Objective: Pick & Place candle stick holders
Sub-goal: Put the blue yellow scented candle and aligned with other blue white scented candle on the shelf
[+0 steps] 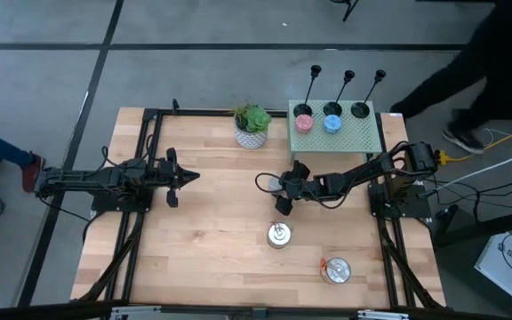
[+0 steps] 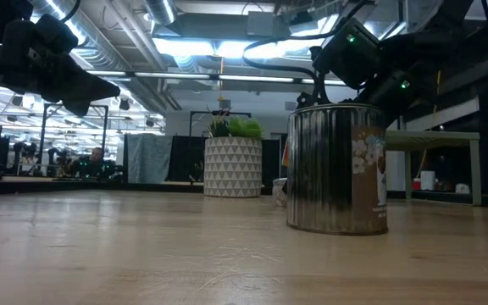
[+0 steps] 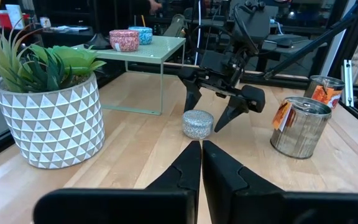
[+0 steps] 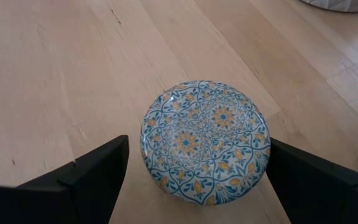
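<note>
From above, you see the three candle stick holders at the far edge of the pale green perforated stand, at the worktop's far right. Their stems lean outward past the stand's far edge. A pink candle and a blue candle sit on the stand too. Your right pincer hangs mid-worktop, well apart from the holders, fingers spread around a small round tin. Your left pincer waits over the left side, fingers pressed together. Two silver tins stand nearer the front, and a potted plant sits just left of the stand.

At worktop level, a silver tin fills the foreground with the plant pot behind it; you cannot make out the holders here.

Your left wrist view shows its own fingers touching, and beyond them the right pincer straddling a glittery tin. One holder's black base rests on the stand.

Your right wrist view shows a patterned blue-and-yellow lid between the spread fingers, neither visibly touching it.
</note>
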`<state>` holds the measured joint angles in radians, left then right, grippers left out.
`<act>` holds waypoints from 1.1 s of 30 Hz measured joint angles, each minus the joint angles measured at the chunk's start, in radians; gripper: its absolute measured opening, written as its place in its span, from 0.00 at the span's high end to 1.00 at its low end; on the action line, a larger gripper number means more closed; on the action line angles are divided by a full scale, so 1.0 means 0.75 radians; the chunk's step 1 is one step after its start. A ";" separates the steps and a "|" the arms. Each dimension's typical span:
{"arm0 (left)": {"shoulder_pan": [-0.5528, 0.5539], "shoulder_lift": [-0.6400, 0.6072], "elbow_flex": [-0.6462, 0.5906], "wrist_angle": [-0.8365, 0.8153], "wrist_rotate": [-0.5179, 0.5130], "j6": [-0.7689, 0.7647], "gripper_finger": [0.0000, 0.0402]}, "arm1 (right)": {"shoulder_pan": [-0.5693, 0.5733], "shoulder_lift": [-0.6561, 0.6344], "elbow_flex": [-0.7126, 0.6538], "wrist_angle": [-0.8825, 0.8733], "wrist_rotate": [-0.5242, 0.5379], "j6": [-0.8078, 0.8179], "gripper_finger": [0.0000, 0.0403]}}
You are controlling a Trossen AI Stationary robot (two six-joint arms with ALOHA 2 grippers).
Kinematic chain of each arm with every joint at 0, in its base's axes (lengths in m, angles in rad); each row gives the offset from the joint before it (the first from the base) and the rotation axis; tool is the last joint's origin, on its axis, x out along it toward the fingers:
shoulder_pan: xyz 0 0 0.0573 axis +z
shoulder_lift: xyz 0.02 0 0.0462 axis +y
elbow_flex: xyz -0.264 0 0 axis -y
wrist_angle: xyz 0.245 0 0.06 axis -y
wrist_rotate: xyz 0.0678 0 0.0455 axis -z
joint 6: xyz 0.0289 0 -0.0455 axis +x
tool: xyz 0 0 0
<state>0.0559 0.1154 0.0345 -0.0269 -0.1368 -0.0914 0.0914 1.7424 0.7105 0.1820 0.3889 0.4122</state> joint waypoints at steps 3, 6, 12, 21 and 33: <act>0.000 0.000 0.000 0.000 0.000 0.000 0.97 | 0.000 0.000 0.000 -0.001 0.000 0.000 0.10; 0.001 0.000 0.000 0.000 0.000 0.000 0.97 | 0.000 0.000 0.000 -0.002 0.001 0.000 0.10; 0.000 0.000 0.000 0.000 0.000 0.000 0.98 | 0.000 0.001 0.000 -0.005 0.001 0.000 0.10; 0.000 0.000 0.000 0.000 0.000 0.000 0.97 | 0.000 0.001 0.000 0.002 0.005 0.000 0.11; 0.000 0.000 0.000 0.000 0.000 0.000 0.98 | 0.000 0.001 0.000 0.026 0.004 -0.001 0.25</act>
<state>0.0559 0.1154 0.0345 -0.0269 -0.1368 -0.0914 0.0914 1.7428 0.7105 0.2016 0.3921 0.4118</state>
